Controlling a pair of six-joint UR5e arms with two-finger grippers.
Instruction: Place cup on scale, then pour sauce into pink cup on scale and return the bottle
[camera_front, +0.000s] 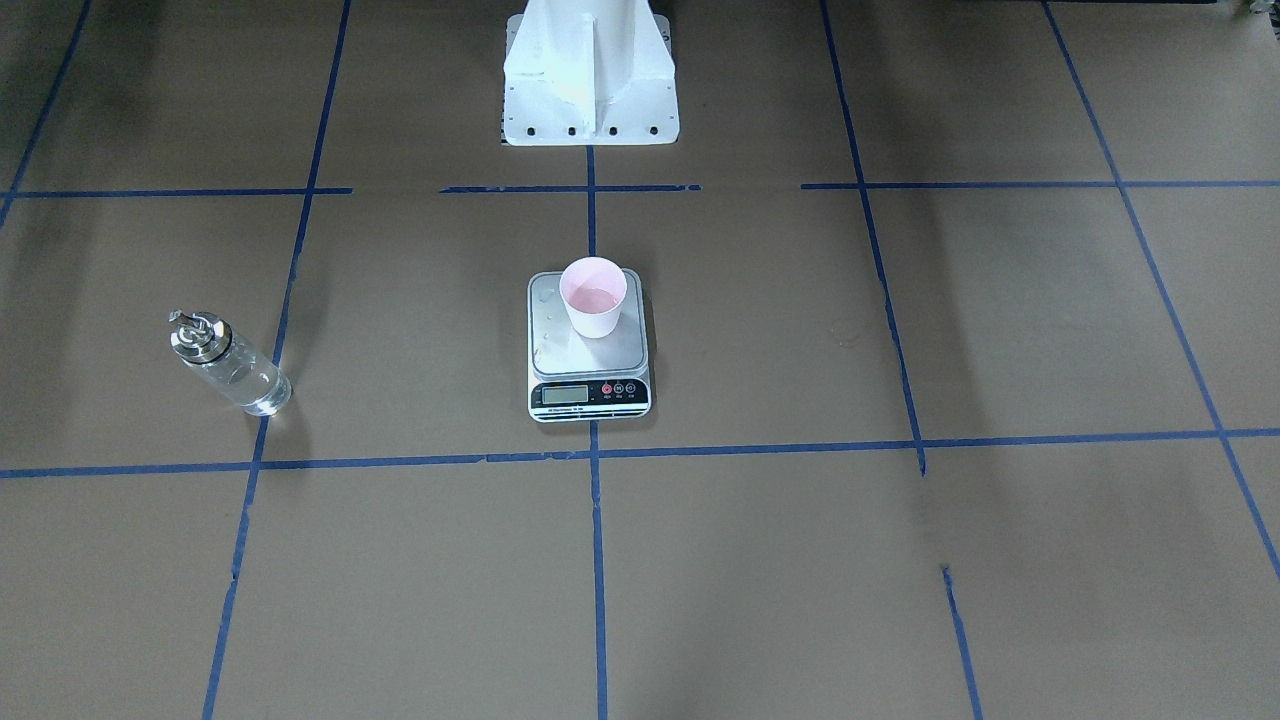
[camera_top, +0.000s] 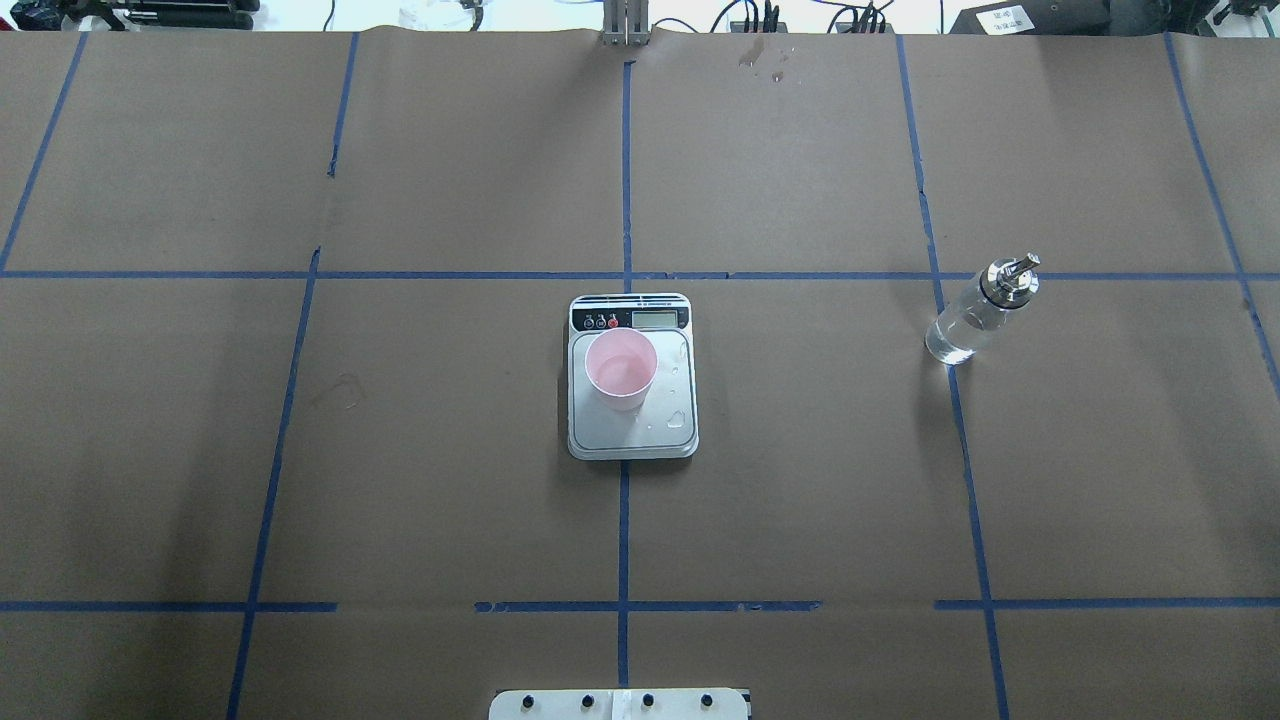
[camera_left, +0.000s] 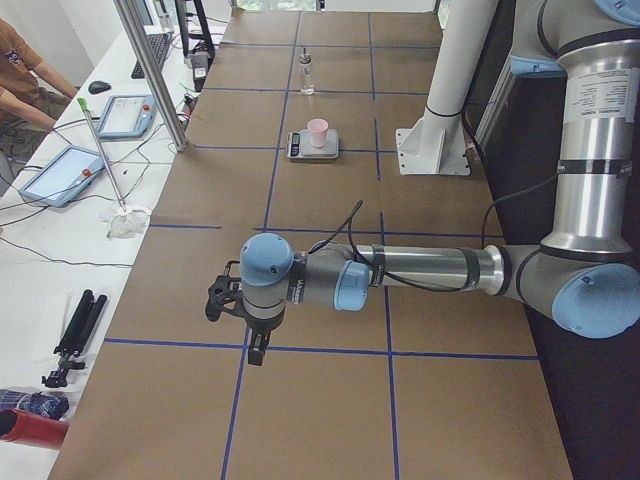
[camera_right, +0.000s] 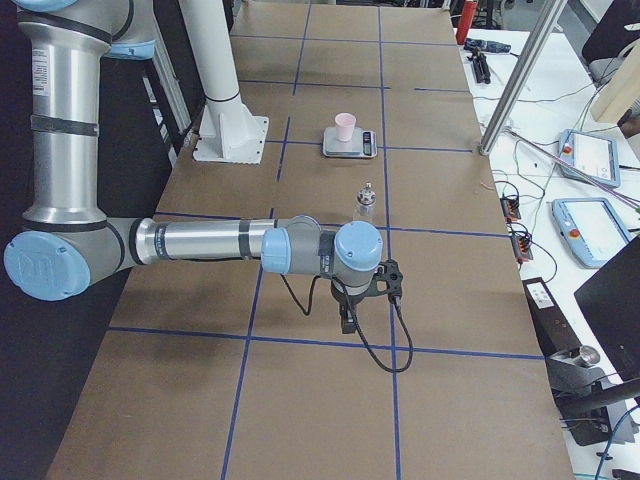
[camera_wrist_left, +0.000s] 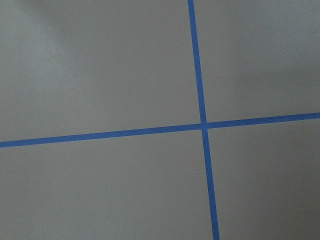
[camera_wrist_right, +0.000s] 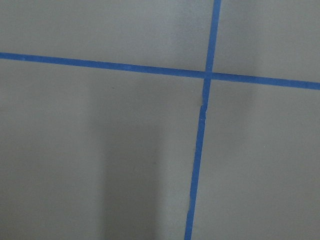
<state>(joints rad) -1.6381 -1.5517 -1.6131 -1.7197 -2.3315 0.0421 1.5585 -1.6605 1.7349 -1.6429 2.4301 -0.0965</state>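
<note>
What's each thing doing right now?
cup: upright on the scale, seems to hold a little liquid.
scale: carries the cup, drops on it.
bottle: upright, capped, nothing holding it.
left gripper: off to the side; open or shut, cannot tell.
right gripper: off to the side; cannot tell either.

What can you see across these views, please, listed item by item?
cup: one, pale pink, upright on the scale's platform
scale: one, white with steel platform, table centre
bottle: one, clear glass with silver cap, upright on the robot's right, apart from the scale
sauce: clear, inside the bottle
droplets: few, clear, on the platform beside the cup
table: one, brown, blue tape grid
teach pendants: two, pale grey, side bench
pedestal: one, white, robot's edge
left gripper: one, black, over bare table; open or shut unclear
right gripper: one, black, likewise
</note>
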